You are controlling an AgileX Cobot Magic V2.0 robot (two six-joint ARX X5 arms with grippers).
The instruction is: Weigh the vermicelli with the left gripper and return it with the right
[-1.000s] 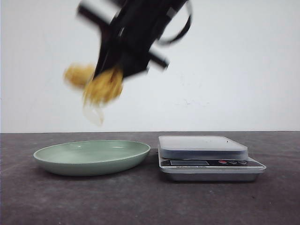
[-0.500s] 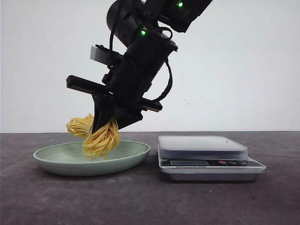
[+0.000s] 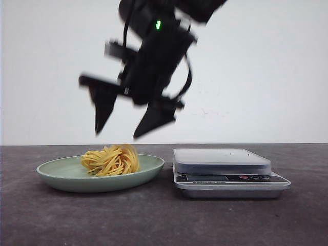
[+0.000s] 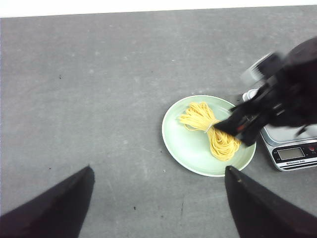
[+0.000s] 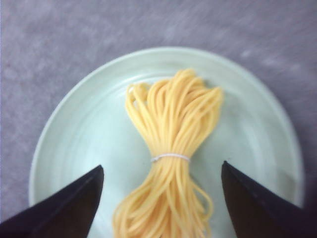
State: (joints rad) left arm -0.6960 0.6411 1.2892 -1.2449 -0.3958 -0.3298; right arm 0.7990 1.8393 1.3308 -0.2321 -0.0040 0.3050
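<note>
The vermicelli (image 3: 111,160), a yellow bundle of noodle strands tied with a thin white band, lies in the pale green plate (image 3: 61,174). It also shows in the left wrist view (image 4: 205,124) and in the right wrist view (image 5: 171,153). My right gripper (image 3: 125,123) hangs open and empty just above the plate, its fingertips spread either side of the bundle and apart from it. In the right wrist view the right gripper (image 5: 161,198) straddles the noodles. My left gripper (image 4: 158,198) is open and empty, high above the bare table, away from the plate (image 4: 188,148).
A silver digital kitchen scale (image 3: 225,171) with a bare platform stands just right of the plate, also in the left wrist view (image 4: 292,148). The dark grey table (image 3: 154,220) spreads around both. A white wall is behind.
My right gripper came down with the vermicelli to the plate, opened and let it go, then rose. The vermicelli now lies in the plate.
</note>
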